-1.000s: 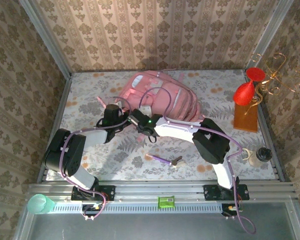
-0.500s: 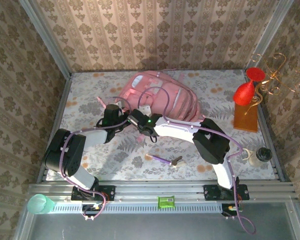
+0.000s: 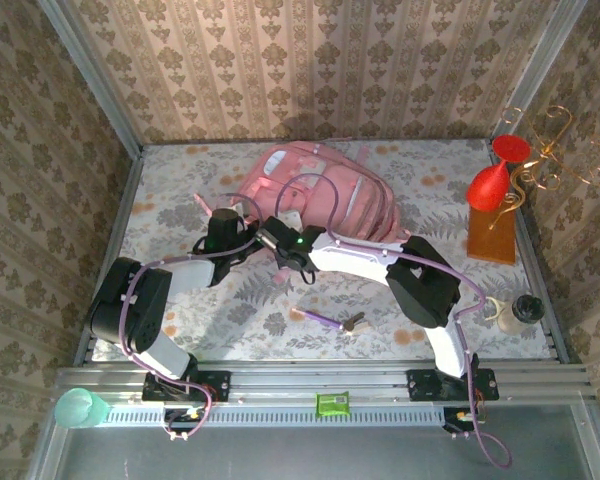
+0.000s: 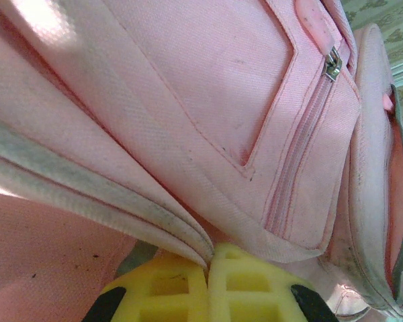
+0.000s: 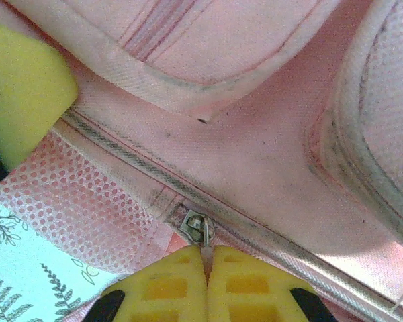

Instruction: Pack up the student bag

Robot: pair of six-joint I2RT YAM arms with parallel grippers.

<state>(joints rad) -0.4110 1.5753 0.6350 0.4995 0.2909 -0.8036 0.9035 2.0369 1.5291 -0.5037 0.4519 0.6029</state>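
My left gripper (image 4: 208, 260) is clenched on the grey-trimmed rim of the bag (image 3: 330, 195); just beside it, my right gripper (image 5: 206, 253) pinches the zipper pull (image 5: 196, 227). The bag lies flat against the middle of the far edge of the table (image 3: 440, 165). I judge it light, soft and floppy: panels will bunch, so take hold at seams, trim or pull tabs.

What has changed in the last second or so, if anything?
The right gripper has closed on the zipper pull of the student bag. Seen from above, neither arm visibly shifted. The left gripper stays clamped on the bag's edge; bag and purple pen lie unmoved.
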